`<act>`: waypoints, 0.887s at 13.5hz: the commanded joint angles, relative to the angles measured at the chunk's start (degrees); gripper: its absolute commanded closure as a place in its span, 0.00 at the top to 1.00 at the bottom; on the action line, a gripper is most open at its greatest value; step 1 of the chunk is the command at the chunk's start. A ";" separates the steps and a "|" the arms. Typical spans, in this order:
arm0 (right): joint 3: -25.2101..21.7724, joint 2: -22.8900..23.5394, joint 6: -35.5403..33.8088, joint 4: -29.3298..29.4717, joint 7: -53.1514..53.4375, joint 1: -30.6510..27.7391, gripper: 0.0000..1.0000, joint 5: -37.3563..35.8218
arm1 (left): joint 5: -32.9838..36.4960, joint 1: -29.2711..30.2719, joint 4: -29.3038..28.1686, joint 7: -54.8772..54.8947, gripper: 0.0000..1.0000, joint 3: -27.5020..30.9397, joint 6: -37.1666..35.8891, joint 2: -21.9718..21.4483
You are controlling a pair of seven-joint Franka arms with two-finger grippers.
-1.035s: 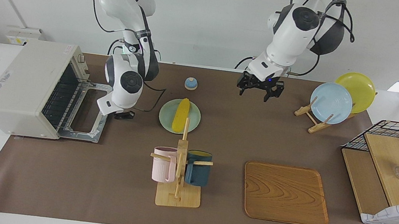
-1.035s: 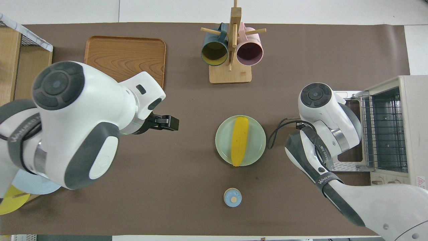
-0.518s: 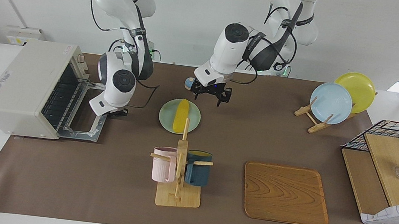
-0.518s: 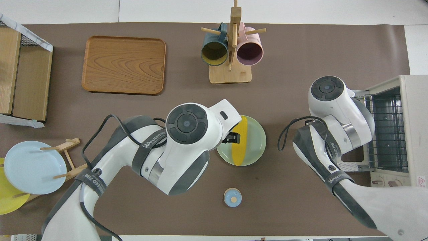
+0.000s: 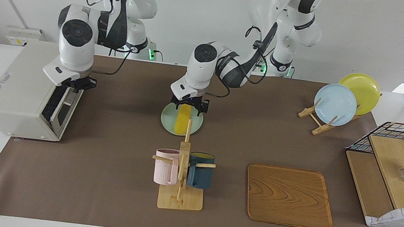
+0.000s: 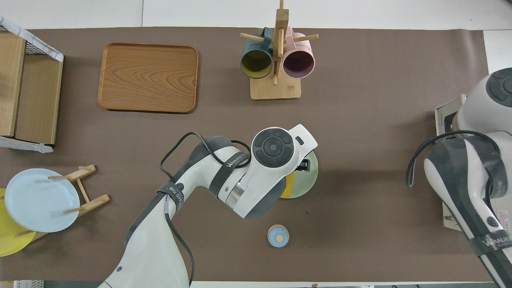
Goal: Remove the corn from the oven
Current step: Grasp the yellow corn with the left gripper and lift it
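One step seems all but done: the corn (image 5: 182, 120) is out of the oven (image 5: 24, 84) and lies on the green plate (image 5: 166, 119), mid-tabletop (image 5: 103, 163).

The oven stands toward the right arm's end from the plate, its door up against the box, or very nearly. The right gripper (image 5: 74, 84) sits at the door's top edge; I cannot tell how its jaws stand. The left gripper (image 5: 189, 106) hangs low over the plate, jaws spread wide to either side of the cob's middle. Whether they touch it is unclear.

What is left, I judge, is little: perhaps pressing the door home and clearing both arms.

From the facing camera the cob, the spread jaws and the oven door are plain. From overhead the left arm covers nearly everything (only a yellow sliver (image 6: 287, 188) and the plate's edge (image 6: 308, 180) peek out), and the right arm hides most of the oven (image 6: 444, 116). Overhead alone shows a small blue bell (image 6: 278, 236), nearer the robots than the plate.
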 commanded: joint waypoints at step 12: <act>0.13 -3.29 -16.77 15.79 -9.23 -4.42 0.51 14.71 | 0.30 -2.09 -3.99 -5.06 1.00 1.21 7.12 1.06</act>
